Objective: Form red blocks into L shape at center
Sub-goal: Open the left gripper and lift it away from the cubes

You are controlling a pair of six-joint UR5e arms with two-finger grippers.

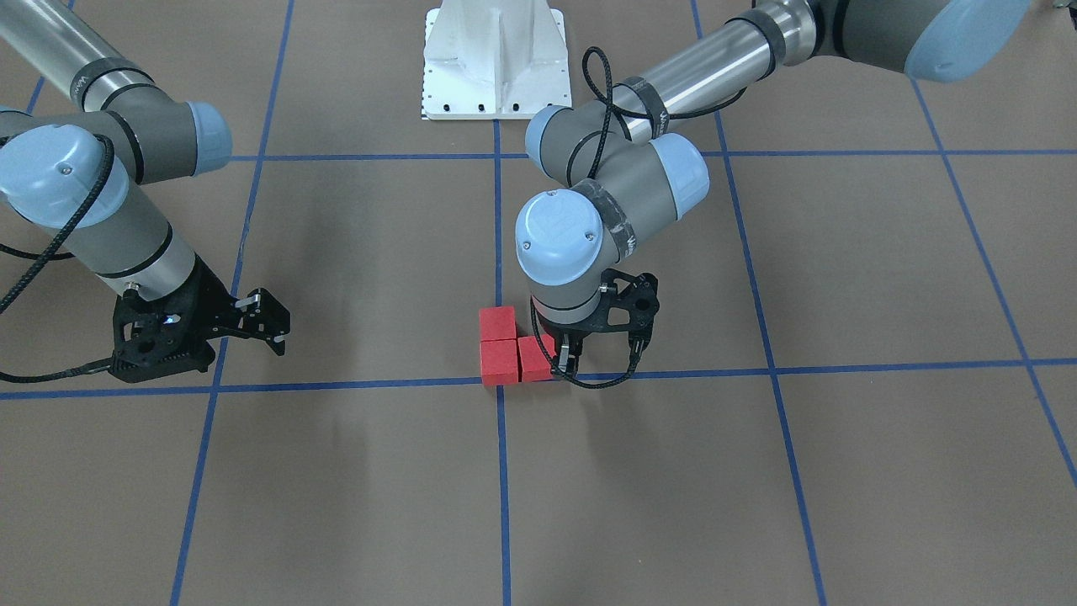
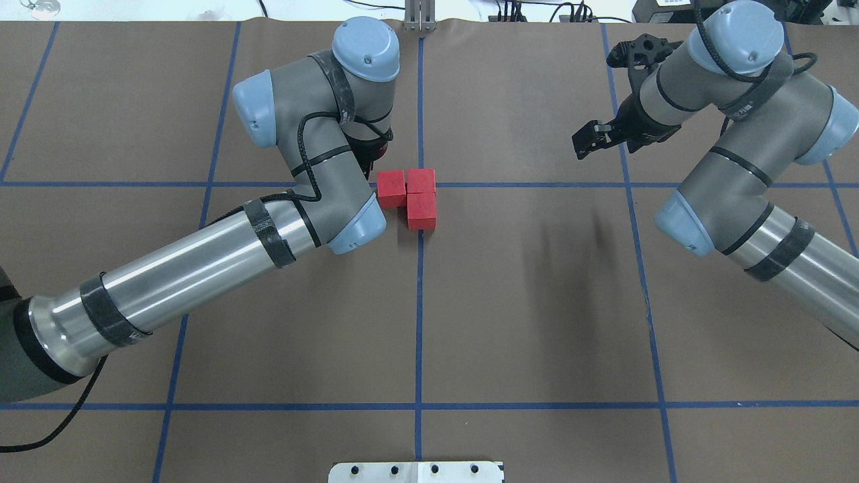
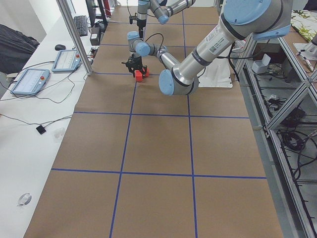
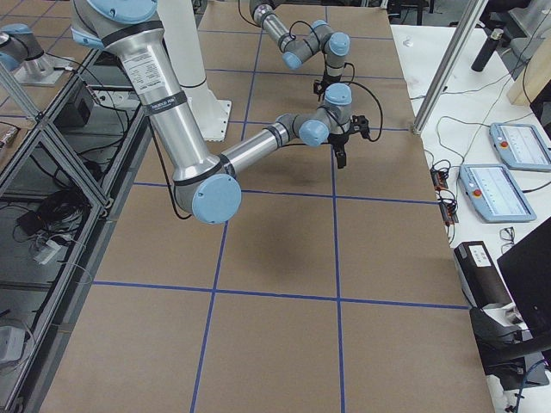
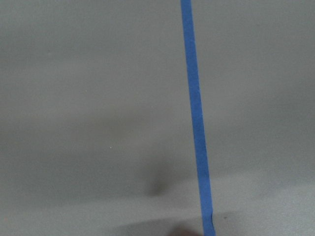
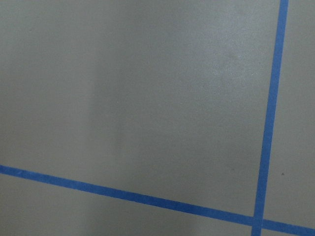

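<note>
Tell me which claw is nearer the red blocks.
Left. The left claw sits right beside the red blocks, one finger against them; the right claw hangs far off to the side.

Brown gridded table (image 2: 537,302), white side bench (image 3: 29,148) with tablets (image 3: 29,82), metal frame shelving (image 3: 285,99).

Robotics lab: taped-grid table (image 3: 158,148), teach pendants (image 3: 29,82) on white bench at 9 o'clock, aluminium frame posts (image 3: 74,34) at 11, cabled racks (image 3: 292,163) at 3.
</note>
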